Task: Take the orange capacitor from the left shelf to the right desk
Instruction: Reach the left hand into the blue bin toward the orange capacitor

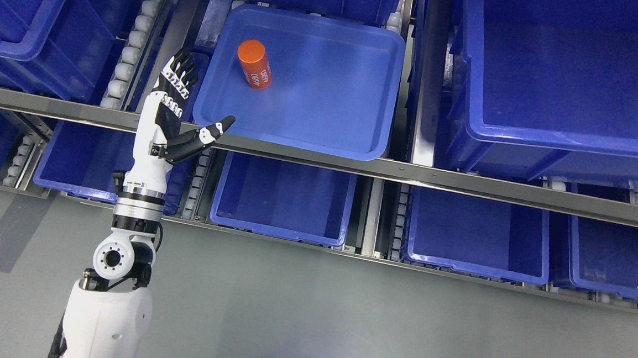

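Head view: our left hand hangs open, thumb out, just left of the blue tray where the orange capacitor lies apart.

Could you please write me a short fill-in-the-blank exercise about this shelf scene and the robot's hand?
1. The orange capacitor lies in a shallow ____ tray.
2. The left hand holds ____.
3. The hand is to the ____ of the tray in the head view.
4. The capacitor is the ____ thing in the tray.

Missing words: blue; nothing; left; only
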`<state>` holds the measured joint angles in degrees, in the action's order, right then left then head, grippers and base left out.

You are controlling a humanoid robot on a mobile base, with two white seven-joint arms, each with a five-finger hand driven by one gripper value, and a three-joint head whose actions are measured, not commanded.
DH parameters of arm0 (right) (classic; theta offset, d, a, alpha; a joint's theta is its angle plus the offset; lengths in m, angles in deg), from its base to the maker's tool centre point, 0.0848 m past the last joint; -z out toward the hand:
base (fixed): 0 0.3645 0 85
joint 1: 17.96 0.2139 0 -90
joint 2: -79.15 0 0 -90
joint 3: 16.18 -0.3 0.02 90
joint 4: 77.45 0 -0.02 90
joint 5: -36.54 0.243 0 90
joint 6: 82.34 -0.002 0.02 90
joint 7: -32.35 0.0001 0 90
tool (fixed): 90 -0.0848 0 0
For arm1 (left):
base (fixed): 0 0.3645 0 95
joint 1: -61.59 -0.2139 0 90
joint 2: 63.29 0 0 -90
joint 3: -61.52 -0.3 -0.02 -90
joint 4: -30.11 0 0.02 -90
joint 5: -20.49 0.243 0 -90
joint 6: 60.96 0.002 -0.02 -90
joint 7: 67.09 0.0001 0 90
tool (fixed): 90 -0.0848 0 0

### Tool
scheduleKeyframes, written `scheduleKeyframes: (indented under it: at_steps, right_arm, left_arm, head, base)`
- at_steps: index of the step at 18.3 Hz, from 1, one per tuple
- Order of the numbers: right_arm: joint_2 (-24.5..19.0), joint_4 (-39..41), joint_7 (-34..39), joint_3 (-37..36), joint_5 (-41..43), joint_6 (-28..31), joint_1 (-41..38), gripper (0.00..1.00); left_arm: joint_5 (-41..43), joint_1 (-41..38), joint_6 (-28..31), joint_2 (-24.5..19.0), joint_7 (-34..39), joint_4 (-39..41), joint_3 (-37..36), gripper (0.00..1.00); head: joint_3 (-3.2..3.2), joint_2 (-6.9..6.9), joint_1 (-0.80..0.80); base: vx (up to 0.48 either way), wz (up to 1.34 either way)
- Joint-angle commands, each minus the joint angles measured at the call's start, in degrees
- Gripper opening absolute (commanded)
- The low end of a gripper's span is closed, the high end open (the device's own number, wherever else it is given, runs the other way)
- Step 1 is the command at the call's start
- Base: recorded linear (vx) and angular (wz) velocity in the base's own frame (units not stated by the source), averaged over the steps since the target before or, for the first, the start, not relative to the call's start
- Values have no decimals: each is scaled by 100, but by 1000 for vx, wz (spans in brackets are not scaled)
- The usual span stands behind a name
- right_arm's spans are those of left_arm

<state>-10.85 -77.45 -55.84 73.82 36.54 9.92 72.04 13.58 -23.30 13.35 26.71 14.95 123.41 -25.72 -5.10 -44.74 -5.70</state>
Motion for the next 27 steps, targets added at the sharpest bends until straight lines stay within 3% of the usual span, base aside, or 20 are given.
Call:
scheduleKeyframes:
  at_steps: [1,5,12,18,27]
  right_arm:
    - [100,193,4,-62,-26,2,9,100]
    - [100,193,4,-62,-26,2,9,100]
    - [100,193,4,-62,-18,2,9,100]
    - [100,193,4,-62,-26,2,9,100]
    - [100,193,4,-62,-26,2,9,100]
  left_arm:
    - [6,-45,224,-158,-4,126,216,99]
    - [15,191,689,-167,-4,48,181,99]
    - [726,1702,1533,-237,-390,-1102,-240,99]
    - [1105,2327,1587,-237,-417,-2052,-451,97]
    - [1105,2539,1552,-237,-777,-2720,-706,94]
  head:
    - [0,0,0]
    - [0,0,0]
    - [0,0,0]
    - [0,0,0]
    - [0,0,0]
  base:
    - [0,0]
    - [0,0]
    - [0,0]
    - [0,0]
    - [0,0]
